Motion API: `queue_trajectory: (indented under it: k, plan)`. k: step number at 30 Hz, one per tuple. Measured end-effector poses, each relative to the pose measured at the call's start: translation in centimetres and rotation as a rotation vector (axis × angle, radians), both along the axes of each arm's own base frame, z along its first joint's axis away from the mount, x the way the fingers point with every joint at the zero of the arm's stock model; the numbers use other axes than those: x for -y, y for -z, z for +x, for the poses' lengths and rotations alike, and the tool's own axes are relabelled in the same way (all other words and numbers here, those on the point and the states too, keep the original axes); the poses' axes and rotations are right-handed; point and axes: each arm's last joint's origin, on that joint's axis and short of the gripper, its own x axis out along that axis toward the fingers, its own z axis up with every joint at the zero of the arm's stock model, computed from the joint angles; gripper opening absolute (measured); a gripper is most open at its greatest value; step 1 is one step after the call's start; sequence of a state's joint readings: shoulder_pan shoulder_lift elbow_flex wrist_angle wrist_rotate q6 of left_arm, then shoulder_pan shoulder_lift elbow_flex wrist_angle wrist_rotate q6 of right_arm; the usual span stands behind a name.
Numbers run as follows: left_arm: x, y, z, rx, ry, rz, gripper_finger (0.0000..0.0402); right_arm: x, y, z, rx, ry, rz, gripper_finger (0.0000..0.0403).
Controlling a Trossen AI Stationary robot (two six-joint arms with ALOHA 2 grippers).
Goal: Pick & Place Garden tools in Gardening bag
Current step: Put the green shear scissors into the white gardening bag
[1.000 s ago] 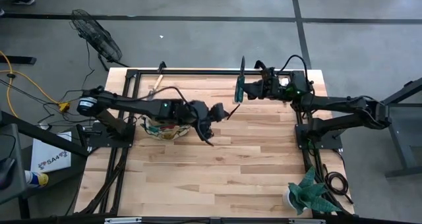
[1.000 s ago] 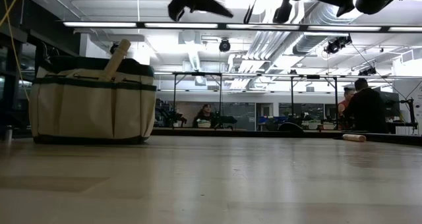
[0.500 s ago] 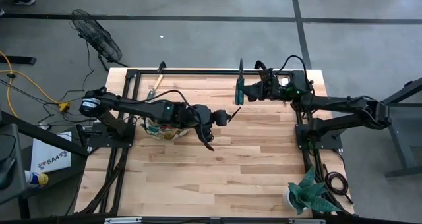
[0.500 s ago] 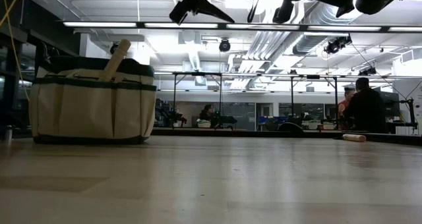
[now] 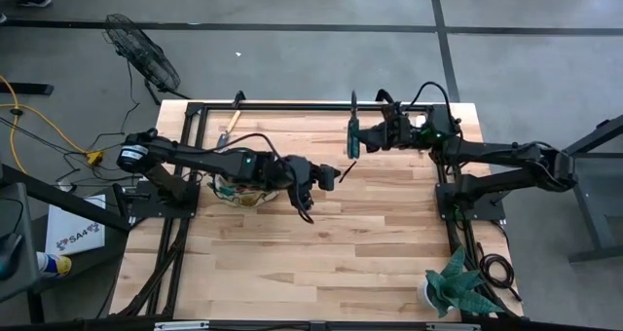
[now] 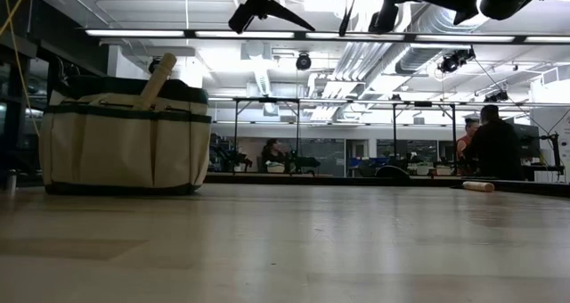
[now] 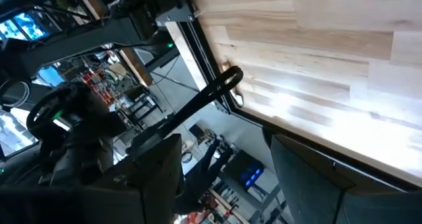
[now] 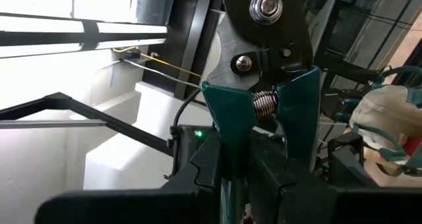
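Observation:
My right gripper [image 5: 363, 136] hangs high over the table's far middle, shut on the green-handled pruning shears [image 5: 352, 128], one of the garden tools. My left gripper [image 5: 331, 175] stands open in the air a little nearer and to the left of the shears, with nothing between its fingers [image 7: 155, 178]. The beige gardening bag [image 6: 125, 138] with green trim stands on its base at the table's left. It is half hidden under my left arm in the high view [image 5: 234, 189]. A wooden handle [image 6: 158, 78] sticks up out of it. My right gripper pinches the shears by the green handles [image 8: 225, 128], just behind the spring [image 8: 264, 104]; the fingers themselves cover the exact spot. The fingers come about level from the table's right and lie across the shears. The shears are lifted clear, blades [image 5: 353, 99] toward the far edge.
A wooden-handled tool [image 5: 232, 119] lies at the table's far left edge. A white pot with a green spiky plant [image 5: 456, 286] stands at the near right corner. Bare wood [image 5: 331, 253] spans the middle and near part of the table.
My left gripper has rolled about its own pointing line while staying in the same place, and its fingers stay apart. My right gripper and the shears have kept still.

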State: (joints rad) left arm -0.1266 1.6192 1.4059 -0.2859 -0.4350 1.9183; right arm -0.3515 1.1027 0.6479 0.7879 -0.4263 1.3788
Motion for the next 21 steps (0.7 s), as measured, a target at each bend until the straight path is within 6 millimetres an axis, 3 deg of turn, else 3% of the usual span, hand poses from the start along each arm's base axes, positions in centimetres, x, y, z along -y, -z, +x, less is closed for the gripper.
queue_trajectory:
  k: [16,21]
  plan:
    - [0.7,0.4,0.9,0.029,0.062,0.014,0.0228,0.6,0.3,-0.1,-0.03,0.028,-0.001,0.0035]
    - [0.7,1.4,1.5,-0.005,0.071,0.023,0.0228,0.6,0.3,0.0,-0.03,0.026,0.0,0.0035]
